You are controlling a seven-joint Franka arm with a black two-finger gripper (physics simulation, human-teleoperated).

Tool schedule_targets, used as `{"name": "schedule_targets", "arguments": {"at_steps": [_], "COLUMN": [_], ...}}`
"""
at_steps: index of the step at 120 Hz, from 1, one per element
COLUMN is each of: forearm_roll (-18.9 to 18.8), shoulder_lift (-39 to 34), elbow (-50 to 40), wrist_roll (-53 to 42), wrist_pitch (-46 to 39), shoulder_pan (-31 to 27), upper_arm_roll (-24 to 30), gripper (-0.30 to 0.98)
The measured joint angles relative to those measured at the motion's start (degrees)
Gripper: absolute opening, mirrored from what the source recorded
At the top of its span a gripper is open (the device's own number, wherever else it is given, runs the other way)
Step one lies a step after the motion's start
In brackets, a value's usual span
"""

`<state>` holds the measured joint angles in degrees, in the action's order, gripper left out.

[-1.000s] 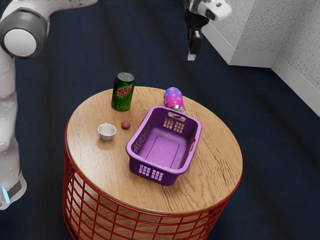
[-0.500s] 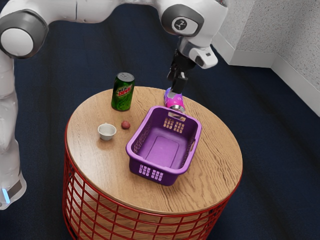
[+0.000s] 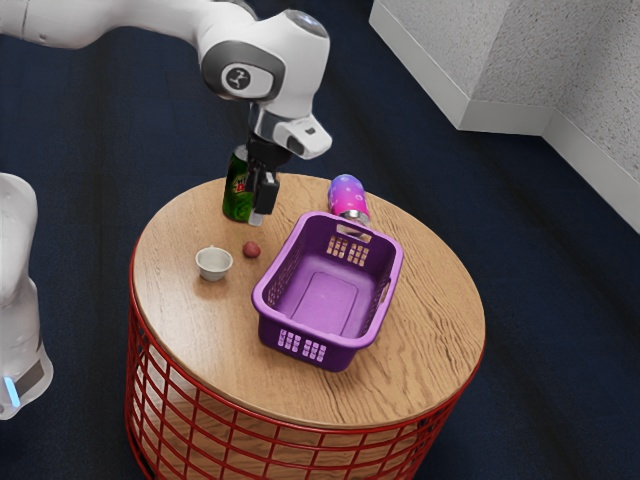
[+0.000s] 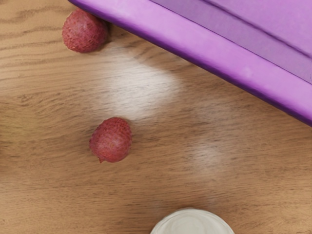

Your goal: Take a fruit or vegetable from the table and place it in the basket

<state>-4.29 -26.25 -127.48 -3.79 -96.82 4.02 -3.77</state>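
Note:
My gripper hangs over the table in the exterior view, in front of the green can and above a small red lychee. That lychee lies on the wood between the white cup and the purple basket. In the wrist view one lychee lies on bare wood under my hand. A second lychee is close against the outside of the basket.
A green can stands behind the gripper. The white cup, also in the wrist view as a pale cup, is near the lychee. A pink-purple can lies behind the basket on the round table.
My hand has swung from beyond the table toward the exterior view's left and come down, passing over the pink-purple can to the green can. The objects on the table have stayed put.

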Motion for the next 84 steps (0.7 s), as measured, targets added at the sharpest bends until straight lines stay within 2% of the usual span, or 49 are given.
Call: {"name": "schedule_targets", "arguments": {"at_steps": [47,84], "forearm_roll": [1.7,2.5], "shoulder_lift": [-0.3,1.1], "elbow": [-7.7,-10.2], "wrist_roll": [2.0,2.8], "wrist_pitch": [-6.8,-11.2], "shoulder_pan": [0.0,-0.2], "upper_arm_roll": [-2.8,-4.0], "gripper": [0.69,0.69]}}
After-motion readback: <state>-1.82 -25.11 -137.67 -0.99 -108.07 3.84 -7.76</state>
